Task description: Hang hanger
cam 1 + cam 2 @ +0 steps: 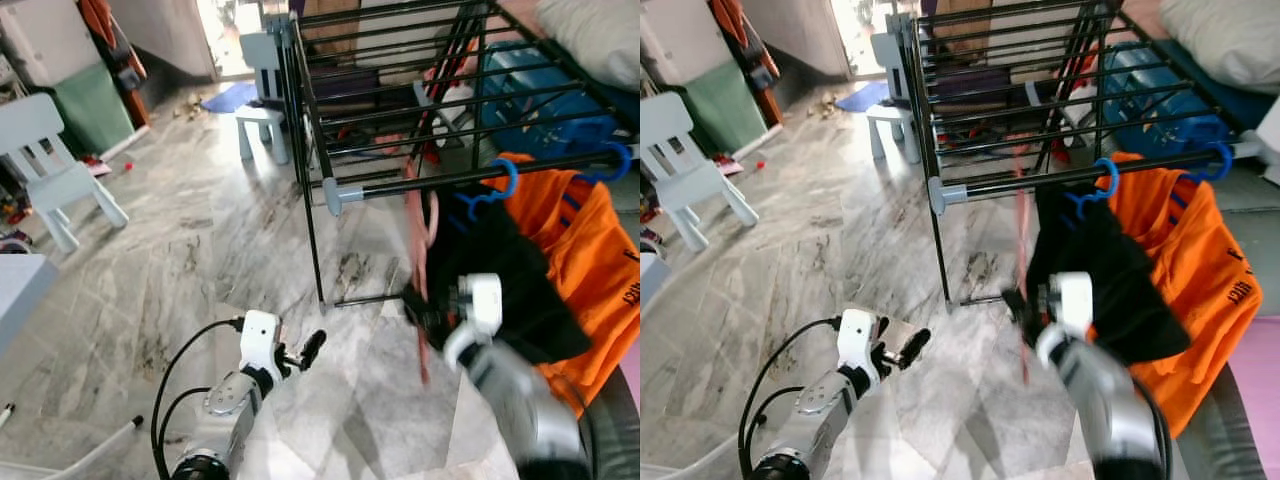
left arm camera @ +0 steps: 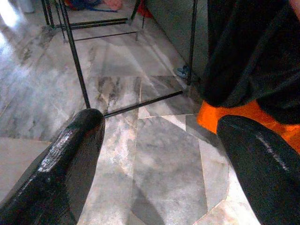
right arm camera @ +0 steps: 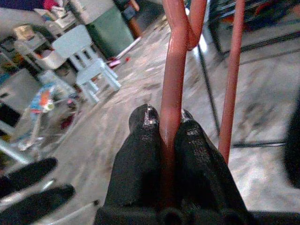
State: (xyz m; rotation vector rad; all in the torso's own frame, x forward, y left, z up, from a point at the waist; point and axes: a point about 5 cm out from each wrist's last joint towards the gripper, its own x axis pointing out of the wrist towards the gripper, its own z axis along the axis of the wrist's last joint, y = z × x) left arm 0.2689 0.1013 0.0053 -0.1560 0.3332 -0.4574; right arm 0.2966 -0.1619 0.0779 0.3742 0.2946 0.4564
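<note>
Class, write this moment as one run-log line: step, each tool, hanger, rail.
step: bringing hanger to rail | right tool: shut on red hanger | left tool: open, idle, low | rail: two blue hangers with clothes

A black metal drying rack [image 1: 420, 100] stands on the marble floor [image 1: 200, 260] at the far right. From its near rail [image 1: 470, 178] hang a black garment [image 1: 500, 270] and an orange shirt [image 1: 585, 270] on blue hangers [image 1: 500, 185]. The right tool [image 1: 418, 305] holds a blurred reddish hanger [image 1: 418, 250] upright beside the black garment. The left tool [image 1: 300, 355] hovers low at near left. A pale blue chair [image 1: 50, 170] stands far left.
</note>
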